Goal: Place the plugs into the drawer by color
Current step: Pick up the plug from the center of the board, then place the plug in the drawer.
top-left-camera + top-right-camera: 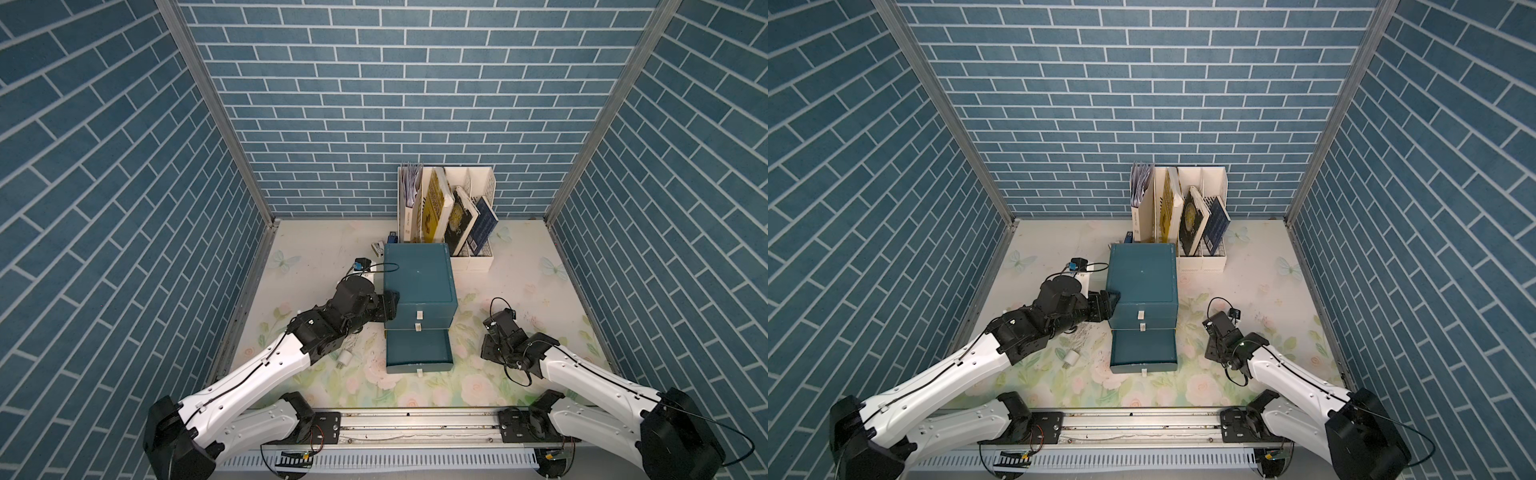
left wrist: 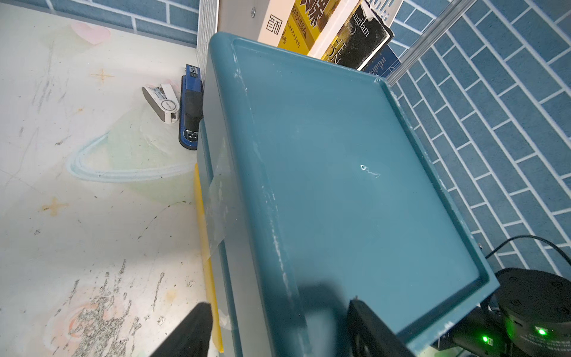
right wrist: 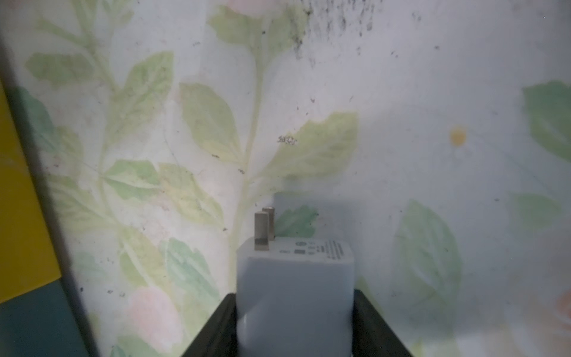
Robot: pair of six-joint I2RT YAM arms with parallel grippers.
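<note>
- Apparently early in the task: the bottom drawer (image 1: 417,349) of the box (image 1: 417,274) is pulled out and looks empty. The upper drawers (image 1: 434,314) are shut, contents unseen.
- The right gripper (image 3: 295,324), low over the surface (image 1: 540,307) right of the box, has its jaws closed on a white plug (image 3: 293,278), prongs pointing away. It has not reached the drawer.
- The left gripper (image 1: 390,303) has its jaws apart astride the box's front left corner; whether they pinch it cannot be told.
- A second plug (image 1: 344,357), also white, lies under the left arm, still to stow.
</note>
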